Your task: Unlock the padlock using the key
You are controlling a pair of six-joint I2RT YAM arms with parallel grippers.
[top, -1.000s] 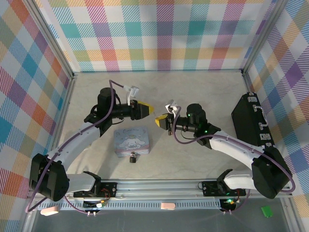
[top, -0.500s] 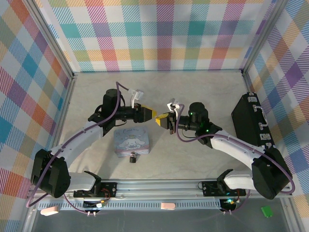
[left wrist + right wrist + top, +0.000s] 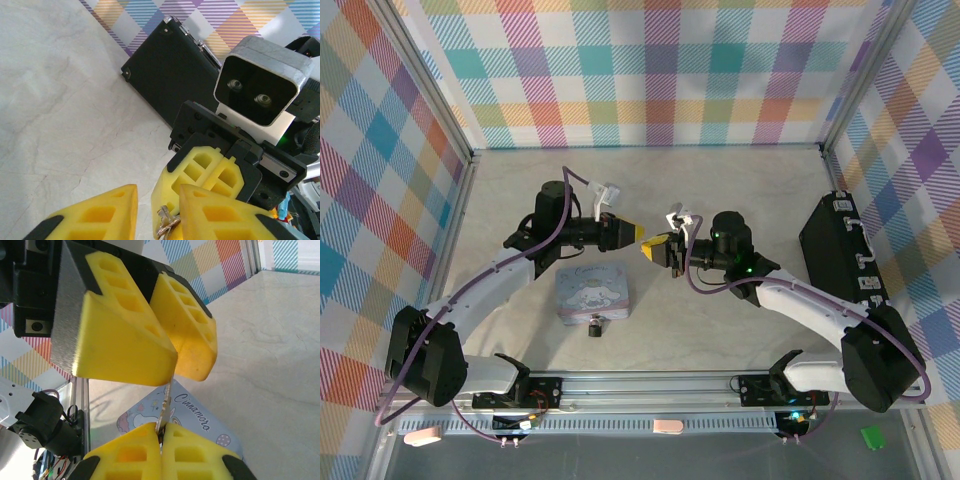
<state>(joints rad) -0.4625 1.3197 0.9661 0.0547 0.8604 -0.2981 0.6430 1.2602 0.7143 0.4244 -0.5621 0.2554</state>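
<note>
Handover of the key, gripper to gripper in mid-air, looks to be the step in hand; the lock itself is not yet approached.

Farthest left on the table [image 3: 740,180], the padlock [image 3: 594,324] lies just in front of the pale blue tin box [image 3: 595,290], at its near edge, well apart from both grippers. Above and to the right of the box, the left gripper [image 3: 634,233] points toward its partner, tip to tip. In the left wrist view its yellow fingers [image 3: 95,220] stand apart by a narrow gap, and the key [image 3: 165,407] sits inside that gap. Whether either pad touches the key, I cannot tell. Next right, the right gripper [image 3: 653,248] has its fingers pressed together on the key's lower end, so the thin blade sticks up from between them. Far right, a black case [image 3: 842,248] leans by the wall, untouched.

The next move calls for the left fingers to clamp squarely on the free end before the right ones let go. A skewed pinch could twist or drop so slight a thing. After that the key must travel down to the padlock.
</note>
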